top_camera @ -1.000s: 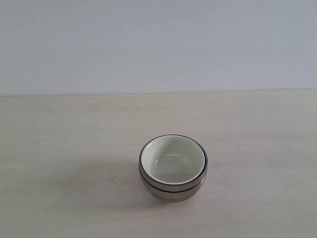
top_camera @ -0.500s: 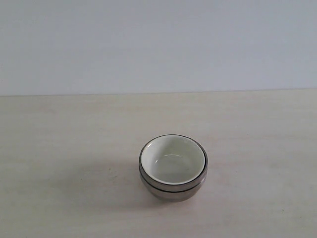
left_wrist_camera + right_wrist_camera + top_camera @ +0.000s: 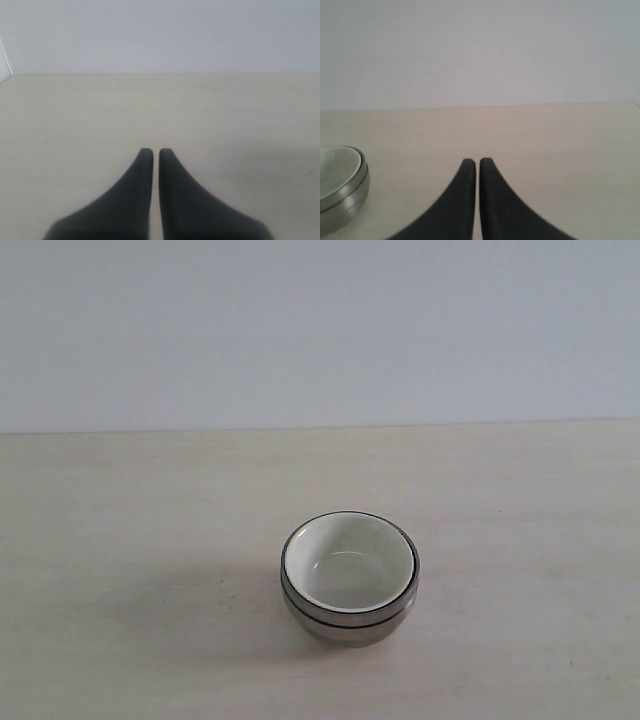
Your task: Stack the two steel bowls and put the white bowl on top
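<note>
STACK COMPLETE: The white bowl (image 3: 348, 562) sat nested inside the steel bowls (image 3: 345, 628), all three standing as one near the middle of the table (image 3: 120, 540), closer to the camera than to the wall (image 3: 300, 330). Two steel rims showed as bands around the white one with a dark line between them. That suggested each bowl was seated squarely in the one below, the bottom steel shell carrying the rest. The three looked level, with no lean to be seen.

Neither arm appeared in the exterior view. The left gripper (image 3: 156, 152) hung over bare tabletop, its jaws drawn together on nothing, with no bowl in its camera's sight. The right gripper (image 3: 477, 162) was likewise clenched empty and well apart from the bowls, which showed only at the edge of its wrist view.

With both grippers clear of the work and holding nothing, the order asked for appeared to be in place. On that showing the task was judged finished, or very nearly so.
</note>
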Robot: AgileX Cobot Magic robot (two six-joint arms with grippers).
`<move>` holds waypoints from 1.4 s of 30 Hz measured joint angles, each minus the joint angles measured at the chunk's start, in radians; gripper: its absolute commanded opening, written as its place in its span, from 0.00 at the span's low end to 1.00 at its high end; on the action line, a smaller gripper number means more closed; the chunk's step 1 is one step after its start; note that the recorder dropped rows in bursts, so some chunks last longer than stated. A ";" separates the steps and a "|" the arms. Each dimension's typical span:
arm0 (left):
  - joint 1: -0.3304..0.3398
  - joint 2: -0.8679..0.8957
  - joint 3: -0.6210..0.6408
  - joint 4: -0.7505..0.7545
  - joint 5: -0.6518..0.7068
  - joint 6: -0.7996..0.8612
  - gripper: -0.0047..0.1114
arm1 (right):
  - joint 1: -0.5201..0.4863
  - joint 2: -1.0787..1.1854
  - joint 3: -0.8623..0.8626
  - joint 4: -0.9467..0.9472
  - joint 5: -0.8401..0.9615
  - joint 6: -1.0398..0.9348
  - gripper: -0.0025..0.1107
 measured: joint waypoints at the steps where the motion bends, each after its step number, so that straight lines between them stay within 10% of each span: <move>1: 0.000 0.000 0.000 0.000 0.000 0.000 0.07 | 0.000 0.000 0.000 0.000 0.016 -0.003 0.02; 42: 0.000 0.000 0.000 0.000 0.000 0.000 0.07 | 0.000 0.000 0.000 0.000 0.197 -0.063 0.02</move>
